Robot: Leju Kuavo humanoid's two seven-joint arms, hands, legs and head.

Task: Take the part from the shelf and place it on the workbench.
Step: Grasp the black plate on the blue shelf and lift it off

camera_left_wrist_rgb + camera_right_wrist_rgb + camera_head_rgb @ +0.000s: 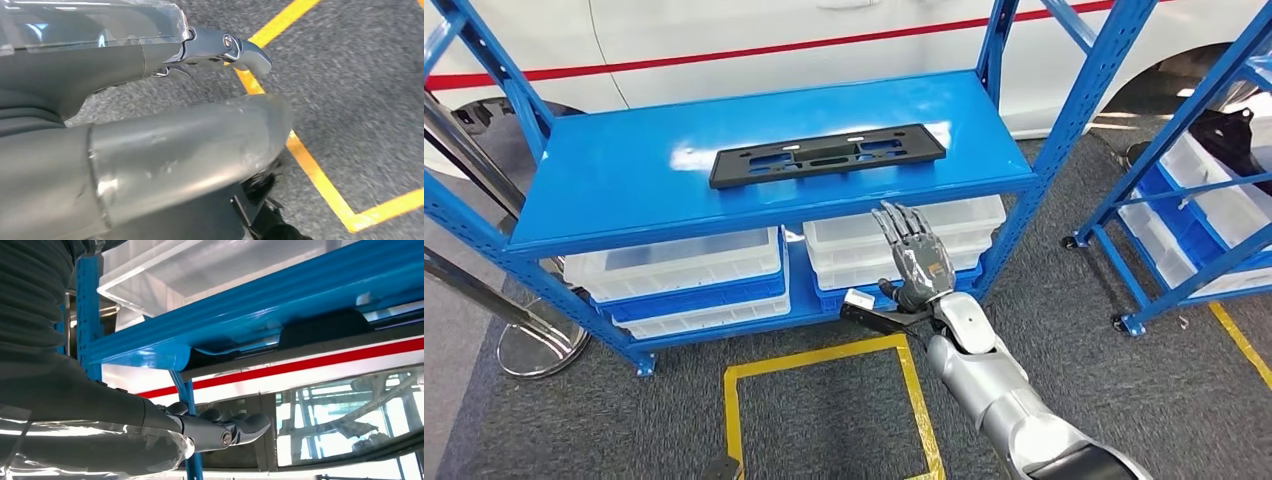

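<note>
Right hand, nearest item, was raised before the shelf edge, fingers spread, holding nothing. Black part lay flat on the top shelf: a long, thin moulded plate, likely light and stiff, best gripped along its near edge. Left hand hung over the floor; its state could not be told.

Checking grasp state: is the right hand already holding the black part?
No. In the head view the right hand is raised with fingers apart below the shelf edge, while the black part lies untouched on top.

Right hand empty, fingers extended, below blue shelf edge, dark part on top
</note>
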